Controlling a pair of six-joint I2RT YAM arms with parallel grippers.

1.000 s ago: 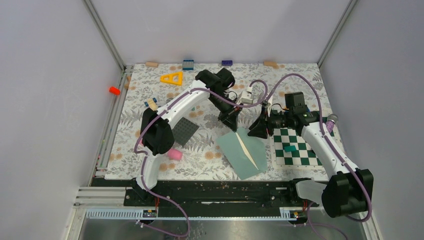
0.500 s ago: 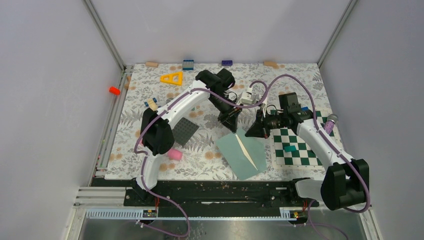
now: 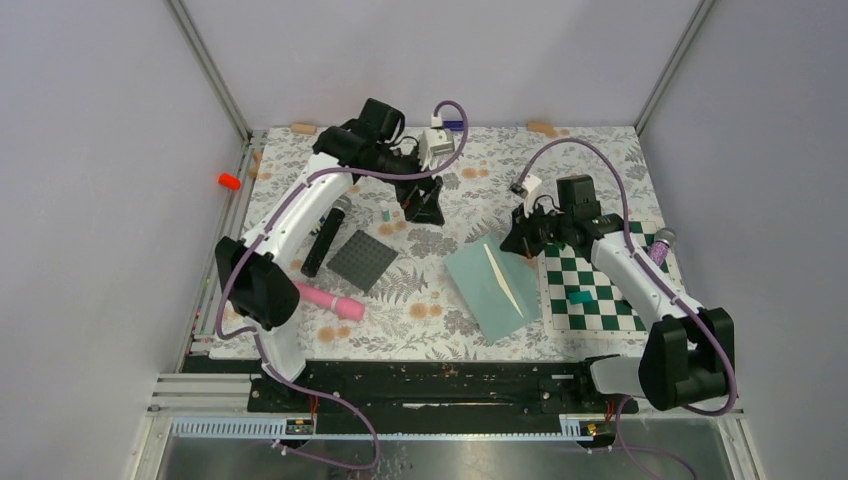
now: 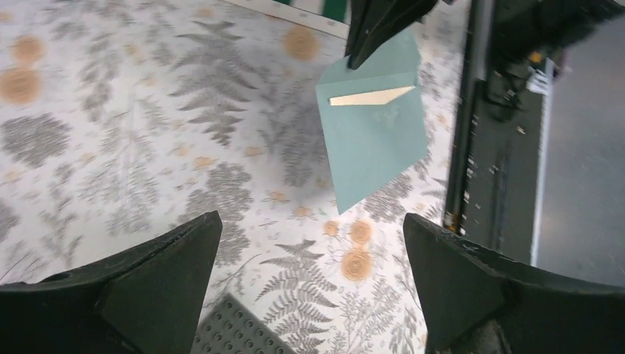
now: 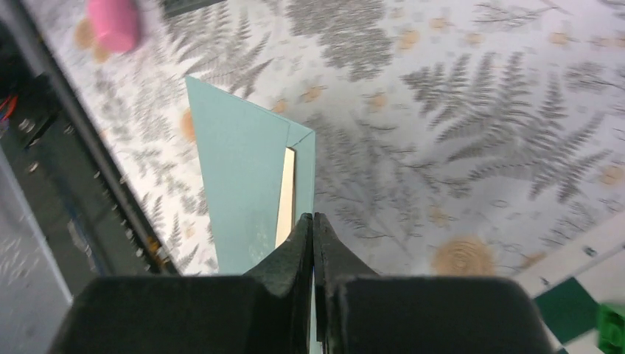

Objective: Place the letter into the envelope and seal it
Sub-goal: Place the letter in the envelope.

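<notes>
Teal-grey envelope [image 3: 485, 297], held up by the right gripper, turned diagonally

Overhead plus two wrist views, all sharing the envelope [image 3: 495, 290].
The top camera looks steeply down on the whole worktop [image 3: 600, 160], arm bases at the lower edge. The left wrist sees the envelope from afar, between its pincers; the right wrist sits close above it, right pincer [image 5: 313, 221] at lower centre.
</notes>
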